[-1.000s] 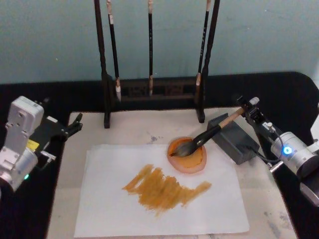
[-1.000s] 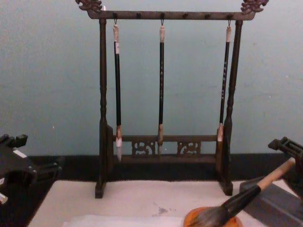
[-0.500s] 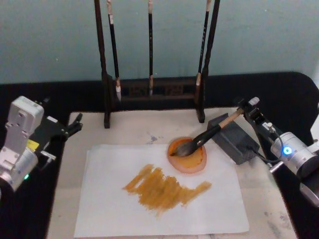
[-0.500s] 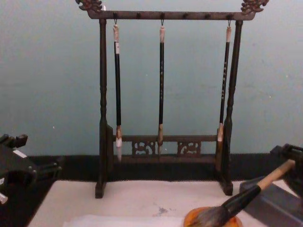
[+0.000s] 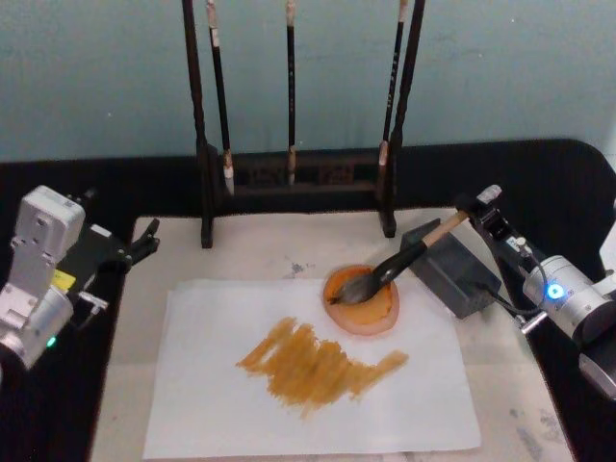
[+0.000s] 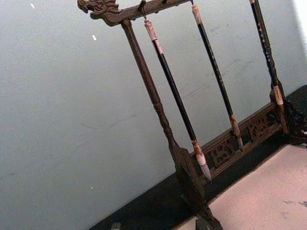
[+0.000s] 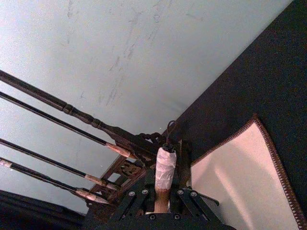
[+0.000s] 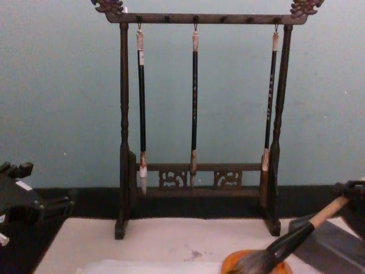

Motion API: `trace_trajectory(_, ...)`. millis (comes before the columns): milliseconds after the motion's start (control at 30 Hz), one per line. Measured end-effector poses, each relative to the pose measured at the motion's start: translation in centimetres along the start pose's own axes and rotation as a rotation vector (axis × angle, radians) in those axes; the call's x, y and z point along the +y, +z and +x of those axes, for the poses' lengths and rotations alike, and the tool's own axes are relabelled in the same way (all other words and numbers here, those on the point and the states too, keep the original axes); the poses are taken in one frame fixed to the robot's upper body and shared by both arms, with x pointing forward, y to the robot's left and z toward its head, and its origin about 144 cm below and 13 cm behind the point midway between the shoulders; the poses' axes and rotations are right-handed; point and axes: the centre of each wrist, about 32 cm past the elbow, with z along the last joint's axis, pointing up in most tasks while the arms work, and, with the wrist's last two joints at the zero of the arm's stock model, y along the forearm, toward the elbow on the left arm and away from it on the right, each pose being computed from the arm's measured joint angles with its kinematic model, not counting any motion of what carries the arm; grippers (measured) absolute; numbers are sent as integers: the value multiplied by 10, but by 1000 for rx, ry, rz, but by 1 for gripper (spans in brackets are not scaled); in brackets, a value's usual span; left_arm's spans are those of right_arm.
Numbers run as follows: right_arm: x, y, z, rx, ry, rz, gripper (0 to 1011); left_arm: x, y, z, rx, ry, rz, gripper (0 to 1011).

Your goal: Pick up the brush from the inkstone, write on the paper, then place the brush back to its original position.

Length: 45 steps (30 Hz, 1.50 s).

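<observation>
Finds large tan-handled, bushy-bristled brush [image 5: 404, 256] slanting back-right from round orange dish [image 5: 372, 323], taped end inside right gripper [image 5: 474, 205], grip closed; left gripper [image 5: 146, 239] parked well left of dish, open and empty.

Wooden rack [image 6: 157, 103], dark, with a carved finial [image 6: 98, 6] on its top bar [image 6: 158, 5]. Three thin black brushes [image 6: 216, 74] are hung from that bar, tips down. A pale teal wall [image 6: 62, 120] is seen behind the rack; black cloth [image 6: 153, 207] and a pale mat [image 6: 268, 196] are laid at its foot.
</observation>
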Motion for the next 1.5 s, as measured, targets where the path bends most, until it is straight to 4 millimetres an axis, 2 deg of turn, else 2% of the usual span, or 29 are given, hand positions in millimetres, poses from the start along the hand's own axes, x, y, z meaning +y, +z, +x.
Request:
trace_trajectory(667,0,0,0,0,0,0,156,0,0,0,0,0,0,1010)
trace_trajectory(1000,-2,7,-6,11,33,8,156,0,0,0,0,0,0,1010)
trace_trajectory(1200,-1,18,-17,-22,80,5,156,0,0,0,0,0,0,1010)
trace_trajectory(1500,7,34,-51,-279,190,-8,156,0,0,0,0,0,0,1010)
